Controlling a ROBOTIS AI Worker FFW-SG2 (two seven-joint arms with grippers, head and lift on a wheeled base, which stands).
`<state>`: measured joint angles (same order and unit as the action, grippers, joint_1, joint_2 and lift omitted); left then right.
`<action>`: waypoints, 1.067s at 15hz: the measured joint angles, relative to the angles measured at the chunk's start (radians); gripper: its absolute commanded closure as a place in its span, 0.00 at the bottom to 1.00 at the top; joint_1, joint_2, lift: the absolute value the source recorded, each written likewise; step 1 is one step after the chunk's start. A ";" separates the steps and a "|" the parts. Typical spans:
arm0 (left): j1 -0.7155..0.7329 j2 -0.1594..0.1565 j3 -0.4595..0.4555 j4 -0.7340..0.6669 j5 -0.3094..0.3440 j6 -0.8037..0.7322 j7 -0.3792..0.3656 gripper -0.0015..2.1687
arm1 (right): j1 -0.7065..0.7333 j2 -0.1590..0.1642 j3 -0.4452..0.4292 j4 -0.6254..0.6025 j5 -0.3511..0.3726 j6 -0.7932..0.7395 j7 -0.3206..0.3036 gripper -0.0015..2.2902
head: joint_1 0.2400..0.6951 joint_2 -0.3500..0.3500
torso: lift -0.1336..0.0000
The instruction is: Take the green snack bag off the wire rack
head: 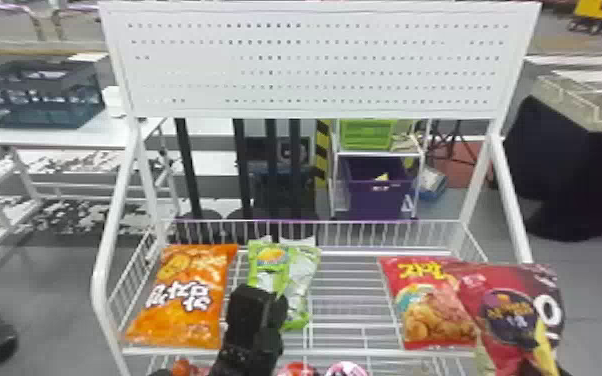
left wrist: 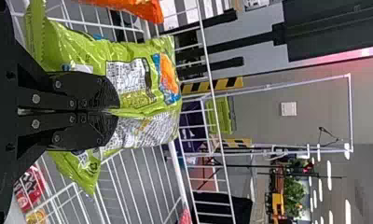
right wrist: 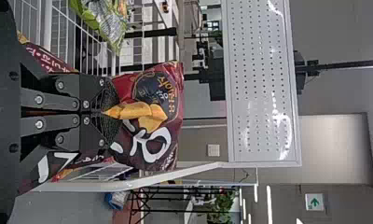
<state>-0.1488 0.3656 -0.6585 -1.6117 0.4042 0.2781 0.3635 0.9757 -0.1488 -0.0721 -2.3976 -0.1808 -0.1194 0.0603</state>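
left gripper (head: pixel 257 305): jaws clamped on green snack bag (head: pixel 298 300), film creased right at the tips
right gripper (right wrist: pixel 103 112): jaws closed on maroon snack bag (head: pixel 495 295)
green snack bag: at the upper basket of the wire rack (head: pixel 100 270), between orange and red bags in head view; can't tell if its underside touches the wires
maroon snack bag: at the rack's right side, overlapping the red snack bag (head: pixel 432 305) in head view
red snack bag: in upper basket, right part
orange snack bag (head: pixel 185 295): in upper basket, left end, printed face up
lower level: more packs, red (head: pixel 297 369) and pink (head: pixel 346 369), cut off by head view's bottom edge
above basket: white pegboard (head: pixel 315 65) across the rack frame
behind rack: purple bin (head: pixel 377 200), green bin (head: pixel 367 134) above it
far left: dark crate (head: pixel 40 95) on white desk (head: pixel 50 137)
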 measured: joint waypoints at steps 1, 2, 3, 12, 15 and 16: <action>0.018 0.006 0.005 -0.043 -0.008 0.001 0.006 0.93 | 0.000 0.000 0.000 0.000 0.000 0.000 0.000 0.98 | 0.57 0.50 | 1.00; 0.037 0.013 0.011 -0.087 -0.015 0.001 0.010 0.93 | 0.000 0.000 0.000 0.000 0.000 0.000 0.000 0.98 | 0.57 0.50 | 1.00; 0.061 0.024 0.023 -0.143 -0.024 0.001 0.014 0.93 | -0.001 0.000 0.000 0.001 0.000 -0.001 0.000 0.98 | 0.57 0.50 | 1.00; 0.434 0.100 0.366 -0.495 -0.072 -0.074 0.013 0.92 | -0.005 0.000 0.001 0.003 0.000 -0.002 0.001 0.98 | 0.57 0.50 | 1.00; 0.617 0.097 0.534 -0.586 -0.069 -0.174 -0.015 0.92 | -0.005 -0.003 0.005 0.003 0.002 -0.001 0.001 0.98 | 0.57 0.50 | 1.00; 0.671 0.091 0.577 -0.611 -0.068 -0.206 -0.024 0.92 | -0.005 -0.004 0.007 0.003 0.003 -0.001 0.001 0.98 | 0.57 0.50 | 1.00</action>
<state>0.5218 0.4567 -0.0811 -2.2225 0.3358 0.0725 0.3399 0.9711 -0.1528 -0.0654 -2.3946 -0.1778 -0.1203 0.0613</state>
